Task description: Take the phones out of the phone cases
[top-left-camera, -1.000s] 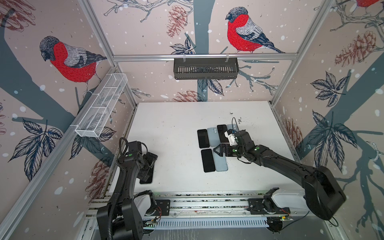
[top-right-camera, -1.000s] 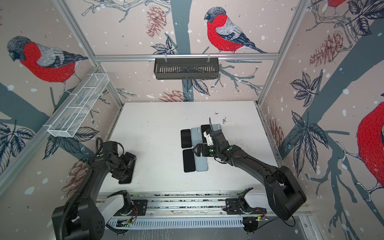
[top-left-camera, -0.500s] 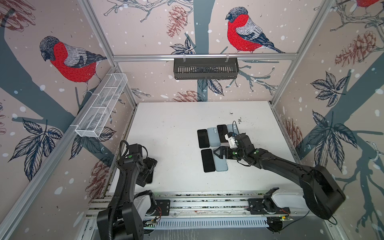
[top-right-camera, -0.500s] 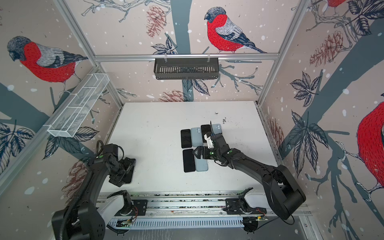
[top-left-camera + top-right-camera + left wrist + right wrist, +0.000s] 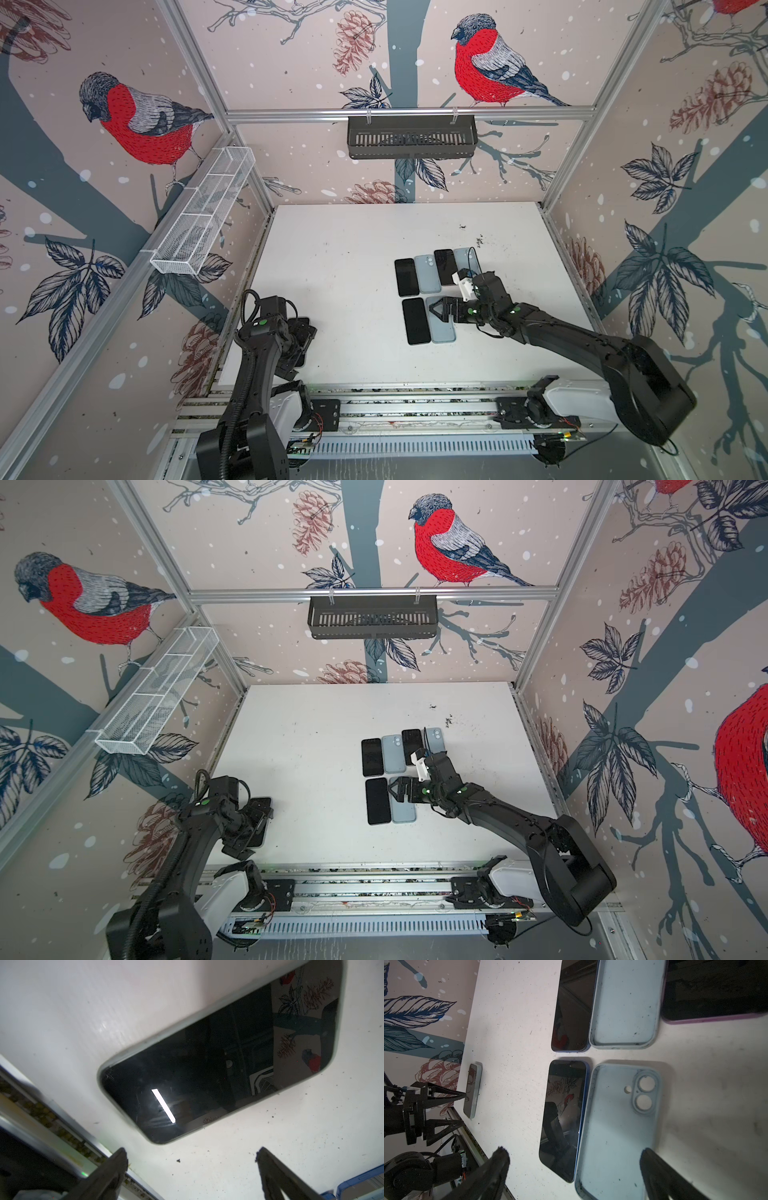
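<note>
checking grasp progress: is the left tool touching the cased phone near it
Apart. In the left wrist view, bare table shows between the open left tool and the cased phone.

Both top views: mounted high at front, above rail (image 5: 415, 409), tilted down toward back wall (image 5: 299, 166); whole table (image 5: 340, 249) in frame, near-identical, small sideways offset. Left wrist: very close, low over table's front-left corner, cased phone (image 5: 207, 1059) large in frame. Right wrist: close over phone/case cluster (image 5: 618, 1126) mid-table, facing across toward left side; catches same cased phone plus left end effector (image 5: 463, 1109).
</note>
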Controlling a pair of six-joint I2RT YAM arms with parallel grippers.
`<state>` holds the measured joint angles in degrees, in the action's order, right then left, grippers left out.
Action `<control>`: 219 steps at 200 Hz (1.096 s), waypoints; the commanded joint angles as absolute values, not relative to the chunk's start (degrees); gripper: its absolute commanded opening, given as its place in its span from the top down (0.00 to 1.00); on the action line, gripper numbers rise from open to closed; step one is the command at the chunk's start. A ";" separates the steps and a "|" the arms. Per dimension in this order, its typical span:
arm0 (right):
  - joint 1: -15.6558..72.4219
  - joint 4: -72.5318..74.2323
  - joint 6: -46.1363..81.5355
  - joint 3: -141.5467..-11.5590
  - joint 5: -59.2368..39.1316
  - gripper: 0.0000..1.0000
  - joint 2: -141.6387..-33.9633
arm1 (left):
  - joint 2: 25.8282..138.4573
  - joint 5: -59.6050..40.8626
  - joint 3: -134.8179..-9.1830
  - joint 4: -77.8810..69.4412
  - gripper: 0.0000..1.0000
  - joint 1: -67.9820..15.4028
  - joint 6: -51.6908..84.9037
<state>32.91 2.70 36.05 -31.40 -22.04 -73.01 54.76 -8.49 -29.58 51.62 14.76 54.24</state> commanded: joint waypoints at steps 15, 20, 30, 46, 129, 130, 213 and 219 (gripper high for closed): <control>32.54 4.83 36.17 -31.14 -22.59 0.00 -72.64 | 56.26 -6.12 -28.86 49.43 0.04 14.95 55.75; 32.45 4.79 36.08 -31.14 -22.65 0.00 -72.61 | 56.54 -5.98 -28.63 48.94 0.04 14.94 55.87; 32.33 4.66 35.95 -31.11 -22.68 0.00 -72.55 | 56.86 -5.85 -28.22 47.62 0.04 14.99 55.97; 32.00 4.61 35.86 -30.95 -22.68 0.00 -72.34 | 57.11 -6.06 -28.05 44.92 0.04 14.95 56.42; 30.77 5.50 36.26 -29.97 -23.02 0.00 -72.11 | 58.65 -8.27 -25.31 35.84 0.04 14.94 59.30; 30.76 5.52 36.24 -29.97 -23.03 0.00 -72.14 | 58.64 -8.40 -25.31 35.68 0.04 14.94 59.36; 30.20 6.49 36.30 -31.54 -23.70 0.00 -74.46 | 63.17 -17.92 -28.15 20.87 0.06 14.72 52.89; 30.20 6.59 36.30 -31.76 -23.73 0.00 -74.66 | 63.97 -18.13 -28.89 20.71 0.06 14.56 52.06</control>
<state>30.20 4.78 36.18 -30.98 -23.11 -74.15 61.58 -11.25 -27.59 37.74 14.87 57.04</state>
